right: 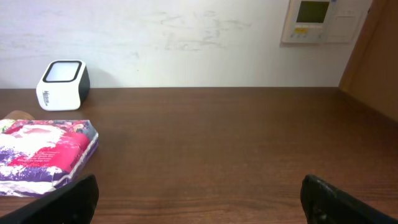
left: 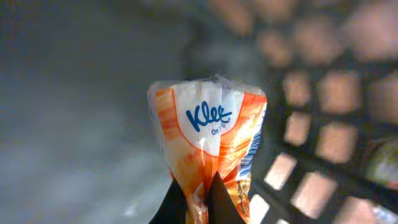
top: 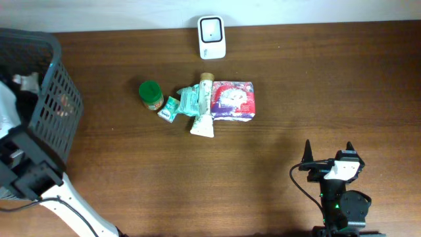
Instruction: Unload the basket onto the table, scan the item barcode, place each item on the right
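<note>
In dark mesh basket (top: pixel 62 99) at table's left end: left gripper (left: pixel 198 202) pinched tight on lower end of orange-and-white tissue pack (left: pixel 208 124), barcode stripes showing on pack's side. Right gripper (top: pixel 327 149) hovered over wood at near right, fingers spread wide, holding nothing. White scanner (top: pixel 212 37) stood at far edge, well apart from basket.

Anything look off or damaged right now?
The orange Kleenex pack is pinched at one end by the left end effector, so its wrapper crumples there. Nothing looks spilled.
</note>
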Action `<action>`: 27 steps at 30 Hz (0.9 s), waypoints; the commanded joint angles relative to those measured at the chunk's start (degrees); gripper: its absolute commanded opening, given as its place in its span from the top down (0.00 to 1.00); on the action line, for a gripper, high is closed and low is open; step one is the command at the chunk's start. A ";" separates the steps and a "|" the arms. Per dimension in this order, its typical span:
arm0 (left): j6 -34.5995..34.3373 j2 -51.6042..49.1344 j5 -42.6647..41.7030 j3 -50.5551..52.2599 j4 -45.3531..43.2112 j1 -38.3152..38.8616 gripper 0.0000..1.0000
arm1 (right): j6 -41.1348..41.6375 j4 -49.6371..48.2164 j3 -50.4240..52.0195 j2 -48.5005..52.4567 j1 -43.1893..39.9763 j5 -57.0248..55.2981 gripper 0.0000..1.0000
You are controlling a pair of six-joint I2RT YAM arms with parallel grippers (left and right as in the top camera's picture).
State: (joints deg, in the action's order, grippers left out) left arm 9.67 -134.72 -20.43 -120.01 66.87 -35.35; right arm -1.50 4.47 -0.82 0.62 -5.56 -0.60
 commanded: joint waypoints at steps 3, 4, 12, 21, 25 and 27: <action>-9.92 12.07 -7.32 -18.03 7.48 -5.95 1.00 | 0.44 0.11 0.50 -0.33 0.35 -0.07 0.01; -16.65 16.24 -7.26 -19.30 7.80 -6.54 1.00 | 0.44 0.11 0.50 -0.31 0.35 -0.09 0.01; -20.70 44.19 -7.89 -19.34 13.73 -4.20 1.00 | 0.44 0.11 0.50 -0.33 0.35 -0.07 0.01; -12.44 43.43 0.33 -14.25 29.27 33.75 1.00 | 0.44 0.11 0.50 -0.33 0.35 -0.09 0.01; -12.90 43.43 4.55 4.02 27.28 43.56 1.00 | 0.44 0.11 0.50 -0.33 0.35 -0.09 0.01; -13.57 43.43 5.27 13.73 22.51 45.90 1.00 | 0.44 0.11 0.50 -0.31 0.35 -0.09 0.01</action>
State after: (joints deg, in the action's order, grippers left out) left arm -3.88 -91.46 -17.78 -114.28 92.38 8.43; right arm -1.50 4.47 -0.82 0.69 -5.56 -0.58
